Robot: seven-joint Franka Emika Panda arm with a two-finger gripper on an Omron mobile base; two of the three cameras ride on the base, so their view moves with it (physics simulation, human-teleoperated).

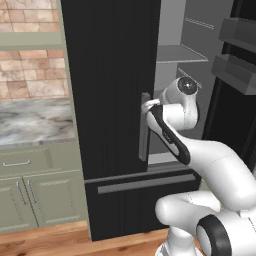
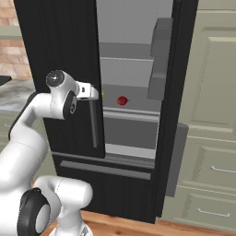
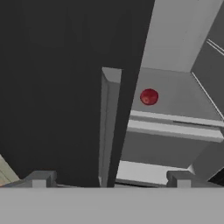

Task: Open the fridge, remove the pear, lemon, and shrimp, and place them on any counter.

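The black fridge (image 1: 110, 100) has its right door (image 2: 180, 92) swung open and its left door shut. On a grey shelf inside lies the dark-red pear (image 2: 122, 100) (image 3: 149, 96). A sliver of the yellow lemon (image 2: 102, 93) peeks past the shut door's edge. The shrimp is hidden. My gripper (image 1: 150, 106) (image 2: 94, 92) (image 3: 109, 179) is open at the top of the left door's grey bar handle (image 1: 144, 127) (image 3: 109, 127). The handle runs between my fingertips (image 3: 41, 178) in the hand view. Nothing is held.
The marble counter (image 1: 35, 122) lies left of the fridge over pale green cabinets (image 1: 30, 195). Door bins (image 1: 235, 70) jut from the open right door. Tall pale cabinets (image 2: 212, 115) stand beyond it. The bottom drawer (image 1: 145, 185) is shut.
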